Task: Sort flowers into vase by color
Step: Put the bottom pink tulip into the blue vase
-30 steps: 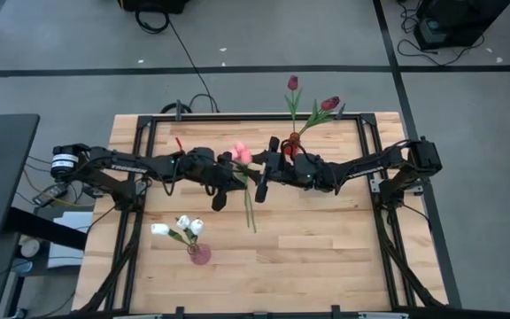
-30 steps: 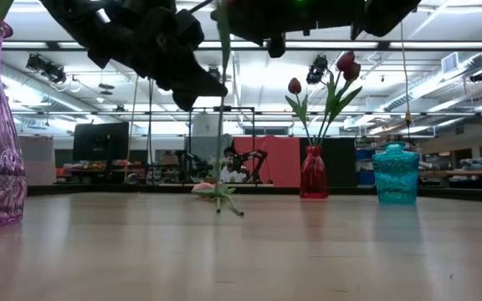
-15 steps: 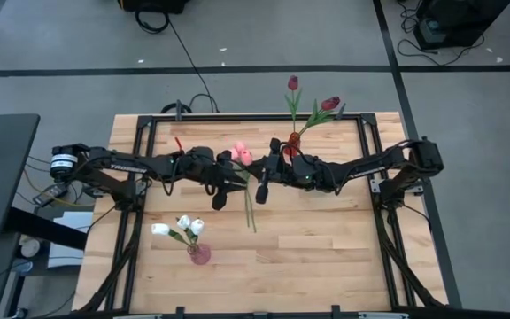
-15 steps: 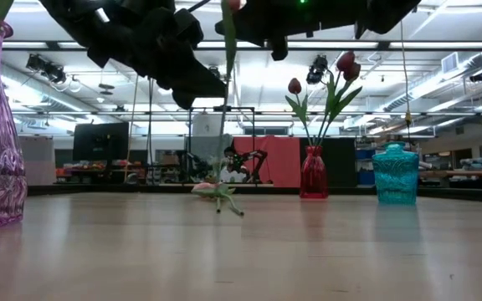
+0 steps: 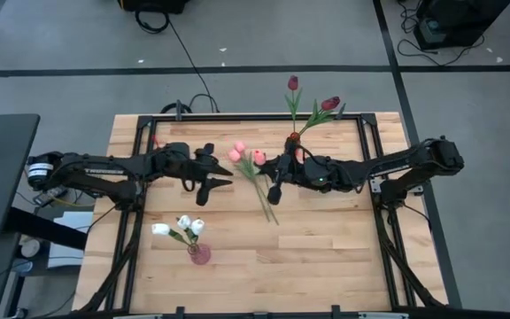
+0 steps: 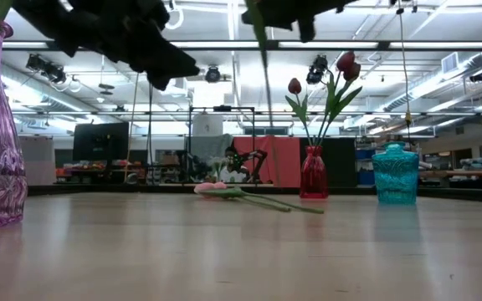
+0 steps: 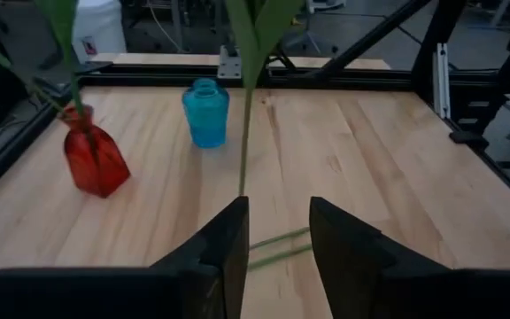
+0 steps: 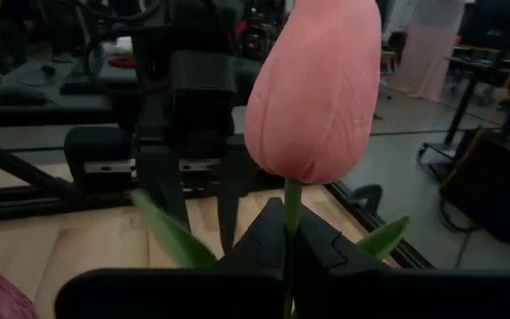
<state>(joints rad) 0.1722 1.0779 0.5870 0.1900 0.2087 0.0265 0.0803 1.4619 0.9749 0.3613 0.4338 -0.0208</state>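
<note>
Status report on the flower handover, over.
Right tool shut on pink tulip stem, holding it up. Left tool open, empty. Two more pink tulips lie on the table. Nothing blocking.

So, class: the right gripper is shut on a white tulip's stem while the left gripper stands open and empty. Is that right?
Not quite. The tulip in the right gripper is pink, not white, as the right wrist view shows plainly. The rest stands: the right gripper is shut on its stem, and the left gripper stands open and empty.
</note>
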